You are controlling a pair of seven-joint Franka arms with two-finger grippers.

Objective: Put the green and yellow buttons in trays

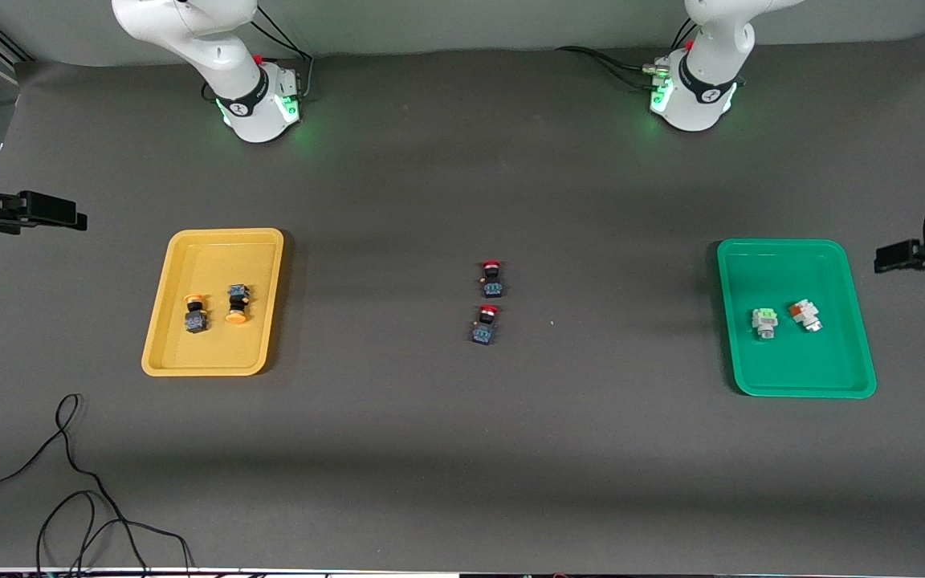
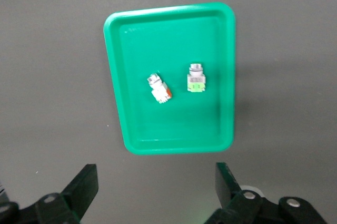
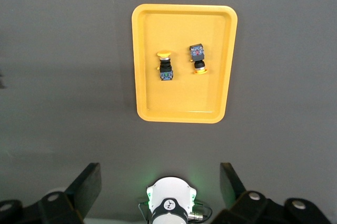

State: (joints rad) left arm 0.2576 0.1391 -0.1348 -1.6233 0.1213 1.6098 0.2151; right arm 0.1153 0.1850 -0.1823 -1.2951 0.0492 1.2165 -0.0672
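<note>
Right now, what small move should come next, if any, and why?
Probably none beyond bringing the left arm to rest. Two yellow-capped buttons already lie in the yellow tray, and two whitish buttons in the green tray. The left gripper and right gripper are open and empty. Only the red-capped switches remain mid-table.

two red buttons (image 1: 489,301) mid-table, trays (image 1: 213,301) at ends

You get even, soft overhead light on the dark table (image 1: 462,449); faint shadows hug each tray, green LED glow spills at both bases, and the green tray (image 2: 118,76) shows mild glare.
</note>
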